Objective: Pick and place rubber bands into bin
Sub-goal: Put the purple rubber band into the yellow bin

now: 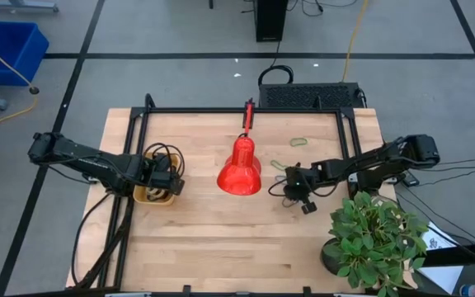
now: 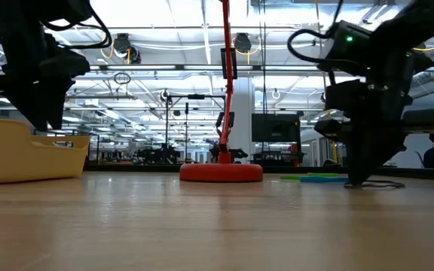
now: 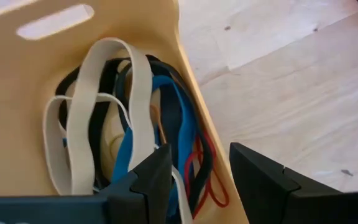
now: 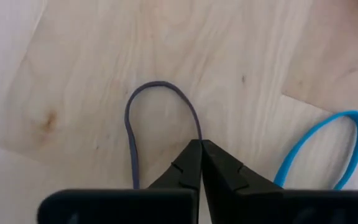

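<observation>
The yellow-orange bin (image 1: pixel 148 196) stands at the table's left and holds several rubber bands (image 3: pixel 126 118) in white, black, blue and red. My left gripper (image 3: pixel 197 177) is open above the bin's right wall (image 3: pixel 194 93), one finger over the inside and one over the table. My right gripper (image 4: pixel 201 152) is shut on a grey rubber band (image 4: pixel 132 124) lying on the table right of the red lamp (image 1: pixel 239 169). A blue band (image 4: pixel 328 140) lies beside it. My right gripper pinches one strand of the grey band's loop (image 4: pixel 198 132) between its two fingertips. The fingers come from above, pointing down at the table (image 2: pixel 356 179). The rest of the loop lies flat and slack on the wood.
A green band (image 1: pixel 298 141) lies on the table behind my right gripper. A potted plant (image 1: pixel 373 239) stands at the near right corner. A blue crate (image 1: pixel 11 49) sits on the floor beyond the far left. A black frame (image 1: pixel 246 111) edges the table.
</observation>
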You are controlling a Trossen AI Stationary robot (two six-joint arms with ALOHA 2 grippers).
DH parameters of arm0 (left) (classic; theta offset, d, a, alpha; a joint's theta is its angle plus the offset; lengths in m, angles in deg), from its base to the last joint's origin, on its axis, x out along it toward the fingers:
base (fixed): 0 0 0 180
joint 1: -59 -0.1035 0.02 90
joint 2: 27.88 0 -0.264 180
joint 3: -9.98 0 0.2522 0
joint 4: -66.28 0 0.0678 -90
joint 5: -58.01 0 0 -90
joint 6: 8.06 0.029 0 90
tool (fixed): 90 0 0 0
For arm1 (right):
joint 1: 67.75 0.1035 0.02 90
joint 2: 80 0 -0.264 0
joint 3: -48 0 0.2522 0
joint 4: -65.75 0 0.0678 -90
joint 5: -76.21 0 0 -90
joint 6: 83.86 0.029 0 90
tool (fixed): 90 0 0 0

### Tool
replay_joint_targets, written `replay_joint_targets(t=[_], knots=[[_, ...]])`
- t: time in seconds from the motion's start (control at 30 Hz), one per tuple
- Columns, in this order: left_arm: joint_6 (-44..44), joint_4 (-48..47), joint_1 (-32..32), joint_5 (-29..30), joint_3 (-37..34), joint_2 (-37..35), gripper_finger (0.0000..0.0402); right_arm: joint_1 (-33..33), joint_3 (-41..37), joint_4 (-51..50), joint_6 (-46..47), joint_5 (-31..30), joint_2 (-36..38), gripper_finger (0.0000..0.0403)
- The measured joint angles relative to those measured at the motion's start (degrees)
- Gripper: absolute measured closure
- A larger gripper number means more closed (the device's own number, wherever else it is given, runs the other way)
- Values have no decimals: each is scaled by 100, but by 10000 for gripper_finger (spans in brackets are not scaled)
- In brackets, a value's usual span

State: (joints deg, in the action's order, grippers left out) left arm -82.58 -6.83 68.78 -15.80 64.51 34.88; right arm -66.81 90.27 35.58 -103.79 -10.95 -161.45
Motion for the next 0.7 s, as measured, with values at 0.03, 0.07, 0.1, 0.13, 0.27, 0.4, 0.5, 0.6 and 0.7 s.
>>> replay_joint_targets(t=[0.03,0.07,0.1,0.13,0.27,0.4,0.5,0.6,0.7], knots=[[-34,19,0,-34,0,0,231,25,1,101,141,-28,87,402],[-64,57,-1,-43,0,0,231,58,2,232,294,-54,189,402],[-64,111,0,-54,0,0,231,96,2,364,472,-68,304,402],[-64,176,0,-57,0,0,231,131,-4,483,641,-84,417,402],[32,449,-1,-62,0,0,231,308,-50,961,1291,-198,856,402],[265,662,-2,-50,0,1,231,543,-3,1794,1664,-623,1184,402],[461,913,-2,-38,0,2,231,698,-13,2459,1867,-785,1246,403],[799,1340,0,-35,0,-7,231,855,0,3211,2031,-979,1232,403],[1319,1923,3,-133,0,-13,231,1010,-2,3971,2079,-1251,1113,403]])
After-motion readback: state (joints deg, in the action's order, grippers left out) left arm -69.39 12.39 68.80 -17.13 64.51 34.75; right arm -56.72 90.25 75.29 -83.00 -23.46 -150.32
